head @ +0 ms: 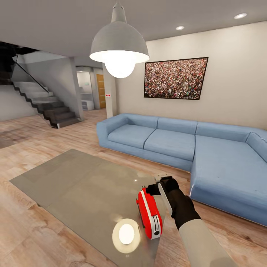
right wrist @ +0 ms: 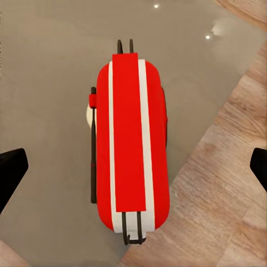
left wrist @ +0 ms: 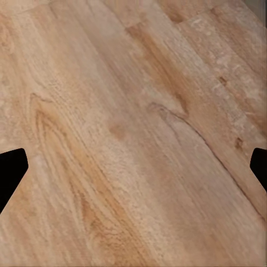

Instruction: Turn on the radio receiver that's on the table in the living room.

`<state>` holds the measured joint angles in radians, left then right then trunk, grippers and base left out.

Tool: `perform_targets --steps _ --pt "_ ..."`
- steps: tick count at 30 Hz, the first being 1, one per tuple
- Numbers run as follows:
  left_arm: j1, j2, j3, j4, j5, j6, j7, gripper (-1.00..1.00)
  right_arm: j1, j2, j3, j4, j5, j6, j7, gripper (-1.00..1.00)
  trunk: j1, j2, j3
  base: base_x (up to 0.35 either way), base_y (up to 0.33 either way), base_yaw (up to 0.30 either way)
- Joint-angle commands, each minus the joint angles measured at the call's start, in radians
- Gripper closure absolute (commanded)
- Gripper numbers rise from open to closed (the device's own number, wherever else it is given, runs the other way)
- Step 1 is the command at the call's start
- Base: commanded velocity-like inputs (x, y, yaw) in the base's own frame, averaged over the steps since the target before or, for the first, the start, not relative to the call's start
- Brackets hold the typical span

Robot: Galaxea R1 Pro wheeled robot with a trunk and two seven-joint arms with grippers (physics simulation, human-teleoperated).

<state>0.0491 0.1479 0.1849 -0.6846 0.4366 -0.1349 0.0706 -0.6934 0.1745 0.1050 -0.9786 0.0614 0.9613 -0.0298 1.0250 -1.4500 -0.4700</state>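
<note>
From the head view, the radio receiver (head: 149,214) lies at lower centre on the glossy worktop (head: 74,181), near its sofa-side edge, with the right end effector (head: 161,185) just above it.

Left wrist: the left end effector (left wrist: 133,167) is spread wide over the wood floor (left wrist: 133,111).

Right wrist: the right end effector's fingertips (right wrist: 11,172) stand wide apart, the receiver (right wrist: 132,144) centred between them, untouched.

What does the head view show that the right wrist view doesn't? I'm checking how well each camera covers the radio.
Head view alone: the blue sofa, the crowd picture, the pendant lamp, the stairs and the radio receiver standing on edge. Right wrist view alone: the radio's long red face with two white stripes and a dark wire bail at each end. Both: the radio on the table near its edge, beside wood floor.
</note>
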Motion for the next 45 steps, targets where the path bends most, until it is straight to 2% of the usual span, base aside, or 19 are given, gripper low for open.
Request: perform_targets --steps 1,6,8,9,11,15,24,45 --pt "0.0 -0.001 0.0 0.0 -0.001 -0.001 0.0 -1.0 0.0 0.0 0.0 0.0 0.0 0.0 0.001 -1.0 0.0 0.0 0.0 0.0 0.0 0.0" --pt "0.0 -0.001 -0.001 -0.001 -0.002 -0.001 0.0 -1.0 0.0 0.0 0.0 0.001 -0.001 -0.003 0.023 -1.0 0.0 0.0 0.0 0.0 0.0 0.0" --pt "0.0 -0.002 -0.001 -0.001 -0.002 -0.001 0.0 -1.0 0.0 -0.019 0.003 0.001 0.002 -0.005 0.061 -1.0 0.0 0.0 0.0 0.0 0.0 0.0" --pt "0.0 -0.001 -0.001 -0.001 -0.002 -0.001 0.0 -1.0 0.0 -0.034 0.015 0.001 0.011 -0.007 0.081 -1.0 0.0 0.0 0.0 0.0 0.0 0.0" --pt "0.0 0.0 -0.001 -0.001 -0.002 0.001 0.0 -1.0 0.0 -0.045 0.034 0.001 0.022 -0.009 0.092 -1.0 0.0 0.0 0.0 0.0 0.0 0.0" --pt "0.0 -0.001 -0.001 -0.001 -0.002 0.003 -0.001 -1.0 0.0 -0.054 0.059 0.001 0.039 -0.01 0.102 -1.0 0.0 0.0 0.0 0.0 0.0 0.0" --pt "0.0 -0.008 -0.002 -0.001 -0.004 0.006 -0.001 -1.0 0.0 -0.078 0.064 0.001 0.04 -0.012 0.107 -1.0 0.0 0.0 0.0 0.0 0.0 0.0" --pt "0.0 -0.022 -0.002 -0.001 -0.005 -0.003 0.001 -1.0 0.0 -0.072 0.07 0.001 0.037 -0.015 0.111 -1.0 0.081 -0.147 -0.066 0.0 0.0 0.0"
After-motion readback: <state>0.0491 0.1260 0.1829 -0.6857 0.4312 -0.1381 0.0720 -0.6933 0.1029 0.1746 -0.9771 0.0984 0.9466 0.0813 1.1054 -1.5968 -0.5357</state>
